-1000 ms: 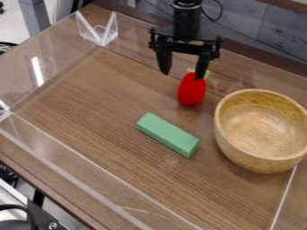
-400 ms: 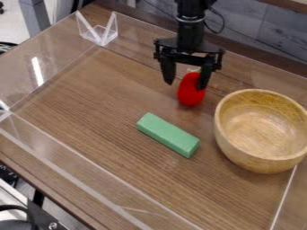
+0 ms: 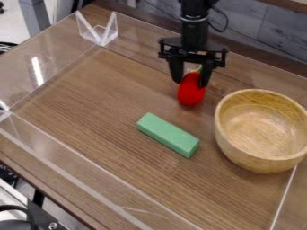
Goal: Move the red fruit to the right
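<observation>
The red fruit (image 3: pixel 191 94) is a small red oval standing on the wooden table, just left of the wooden bowl. My gripper (image 3: pixel 192 81) points straight down over it. Its two black fingers (image 3: pixel 177 74) are pressed against the fruit's upper sides, so the gripper is shut on the fruit. The top of the fruit is hidden between the fingers. The fruit still rests on the tabletop.
A wooden bowl (image 3: pixel 240 144) stands at the right, close to the fruit. A flat green block (image 3: pixel 167 135) lies in front of the fruit, toward the middle. Clear plastic walls (image 3: pixel 96 31) ring the table; the tabletop stretches out to the left.
The gripper has come down a little over the red fruit. Its fingers have drawn in from a wide spread to close on the fruit's sides. The fruit has not moved.
</observation>
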Tool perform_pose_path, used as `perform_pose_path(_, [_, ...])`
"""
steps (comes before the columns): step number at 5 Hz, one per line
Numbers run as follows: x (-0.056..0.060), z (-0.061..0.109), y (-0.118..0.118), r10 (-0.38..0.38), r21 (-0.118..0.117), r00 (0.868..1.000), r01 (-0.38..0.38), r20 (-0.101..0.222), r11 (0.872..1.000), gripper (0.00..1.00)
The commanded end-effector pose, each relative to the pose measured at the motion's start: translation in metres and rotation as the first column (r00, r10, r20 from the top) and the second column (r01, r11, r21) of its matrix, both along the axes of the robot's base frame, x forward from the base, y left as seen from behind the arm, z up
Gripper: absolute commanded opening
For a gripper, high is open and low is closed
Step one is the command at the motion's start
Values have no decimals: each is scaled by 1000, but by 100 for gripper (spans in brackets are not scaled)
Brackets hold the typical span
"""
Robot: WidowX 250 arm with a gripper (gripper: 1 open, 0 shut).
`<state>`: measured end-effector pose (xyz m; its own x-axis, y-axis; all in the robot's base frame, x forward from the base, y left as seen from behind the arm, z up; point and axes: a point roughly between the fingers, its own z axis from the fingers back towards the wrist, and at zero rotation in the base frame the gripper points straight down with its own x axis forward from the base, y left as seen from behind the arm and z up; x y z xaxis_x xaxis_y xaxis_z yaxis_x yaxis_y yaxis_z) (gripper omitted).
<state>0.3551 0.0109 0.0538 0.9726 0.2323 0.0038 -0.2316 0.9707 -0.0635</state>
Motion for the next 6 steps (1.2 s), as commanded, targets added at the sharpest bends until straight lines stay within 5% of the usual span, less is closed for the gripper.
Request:
perform_pose_path(1, [11,22,9,-13,-16,998,14,58,1000,0])
perform_pose_path(2, [8,27,12,-31,-29,998,32,51,999,100])
perform_pose_path(6, [22,15,9,-134,-31,991,135,18,990,100])
